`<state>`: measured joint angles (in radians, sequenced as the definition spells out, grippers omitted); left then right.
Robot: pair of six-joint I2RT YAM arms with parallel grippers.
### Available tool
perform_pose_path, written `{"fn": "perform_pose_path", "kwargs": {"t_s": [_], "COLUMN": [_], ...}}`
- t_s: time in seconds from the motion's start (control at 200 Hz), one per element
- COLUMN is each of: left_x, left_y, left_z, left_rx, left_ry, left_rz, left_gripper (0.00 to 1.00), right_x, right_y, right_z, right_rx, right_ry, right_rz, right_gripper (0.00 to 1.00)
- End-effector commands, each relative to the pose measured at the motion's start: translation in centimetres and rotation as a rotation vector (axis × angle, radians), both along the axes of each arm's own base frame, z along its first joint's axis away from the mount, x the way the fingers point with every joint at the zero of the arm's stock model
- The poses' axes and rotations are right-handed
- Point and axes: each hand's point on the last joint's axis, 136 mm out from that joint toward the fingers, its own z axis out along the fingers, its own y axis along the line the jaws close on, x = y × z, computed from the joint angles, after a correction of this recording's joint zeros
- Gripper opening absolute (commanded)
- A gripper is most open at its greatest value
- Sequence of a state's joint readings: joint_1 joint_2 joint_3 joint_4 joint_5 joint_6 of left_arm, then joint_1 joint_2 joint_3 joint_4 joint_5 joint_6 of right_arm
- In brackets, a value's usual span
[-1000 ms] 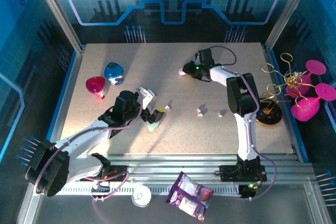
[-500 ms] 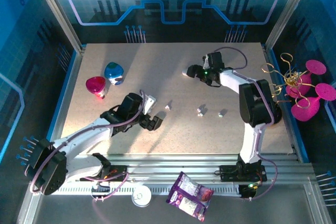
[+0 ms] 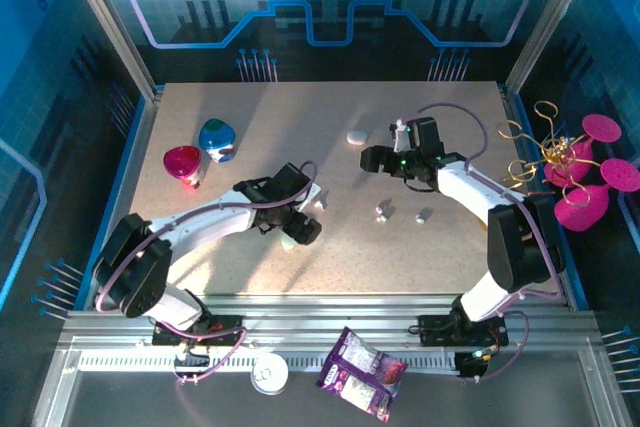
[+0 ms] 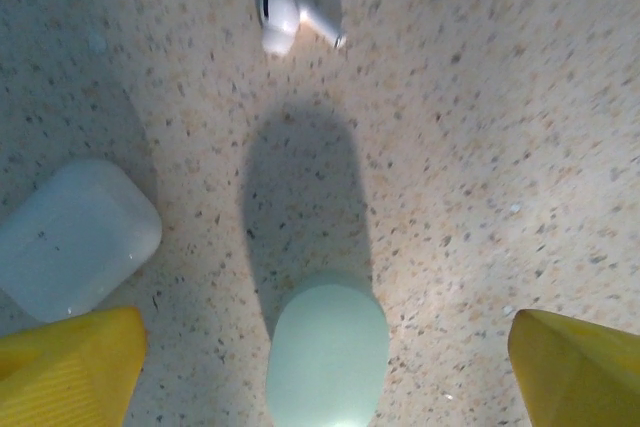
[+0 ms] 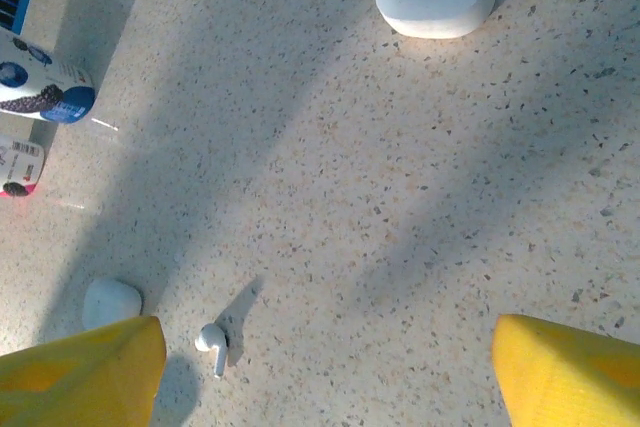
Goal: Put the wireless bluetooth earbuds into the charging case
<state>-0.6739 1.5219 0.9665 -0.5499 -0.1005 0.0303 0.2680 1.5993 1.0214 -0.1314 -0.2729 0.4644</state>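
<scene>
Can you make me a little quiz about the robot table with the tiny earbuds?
1. True or false: the left arm's jaws are open, with the mint case lying between them.
2. What colour is the packet beside the pink packet? A green, B blue, C yellow.
3. In the left wrist view, how many earbuds lie on the table?
Key: 1 true. 2 B, the blue packet. 3 one.

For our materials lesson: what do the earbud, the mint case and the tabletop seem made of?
Earbud: likely glossy white plastic, bright highlight.
Mint case: probably smooth satin plastic, soft sheen.
Tabletop: speckled matte beige, perhaps stone-look laminate.
</scene>
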Motion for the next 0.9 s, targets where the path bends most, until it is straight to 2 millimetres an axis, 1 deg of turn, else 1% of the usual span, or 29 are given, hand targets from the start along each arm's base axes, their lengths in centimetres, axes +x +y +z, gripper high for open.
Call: {"fn": "perform_pose_path", "kwargs": {"t_s": [0.0,0.05,0.16,0.33,0.445,0.535,0.585,0.645,0.73,0.78,0.815,0.89], "left_x": [-2.2,-2.1,-2.0,-2.1,-2.2,-2.7,-3.0,-3.0,-2.8,-2.7,-2.7,-2.4], "left_y": [2.5,2.5,2.6,1.9,2.1,1.8,1.9,1.9,1.7,1.4,1.2,0.7], "left_z": [-2.1,-2.5,-3.5,-4.6,-5.0,-5.2,-5.4,-5.4,-4.8,-4.3,-3.9,-3.0], "left_rx": [0.158,0.168,0.191,0.167,0.185,0.174,0.179,0.180,0.158,0.137,0.121,0.087], "left_ry": [0.112,0.117,0.127,0.157,0.172,0.199,0.214,0.210,0.188,0.172,0.165,0.137], "left_rz": [-0.020,-0.022,-0.022,-0.027,-0.033,-0.052,-0.057,-0.057,-0.057,-0.059,-0.061,-0.066], "left_gripper": [0.92,0.90,0.83,0.73,0.68,0.65,0.58,0.49,0.43,0.38,0.36,0.36], "right_x": [-1.1,-1.2,-1.3,-1.5,-1.5,-1.5,-1.5,-1.7,-2.1,-2.5,-2.8,-3.5], "right_y": [0.0,0.1,0.1,0.0,0.0,-0.1,-0.2,-0.1,0.1,0.1,0.1,-0.1], "right_z": [0.2,0.2,0.6,0.9,1.0,1.1,1.2,1.5,2.1,2.6,3.0,3.7], "right_rx": [-0.019,-0.015,-0.003,-0.005,-0.006,-0.008,-0.007,0.002,0.023,0.037,0.046,0.063], "right_ry": [-0.007,-0.010,-0.017,-0.022,-0.023,-0.023,-0.023,-0.022,-0.020,-0.021,-0.021,-0.020], "right_rz": [0.035,0.041,0.040,0.036,0.034,0.032,0.031,0.033,0.038,0.042,0.044,0.043], "right_gripper": [0.85,0.85,0.85,0.85,0.85,0.85,0.85,0.85,0.85,0.85,0.84,0.84]}}
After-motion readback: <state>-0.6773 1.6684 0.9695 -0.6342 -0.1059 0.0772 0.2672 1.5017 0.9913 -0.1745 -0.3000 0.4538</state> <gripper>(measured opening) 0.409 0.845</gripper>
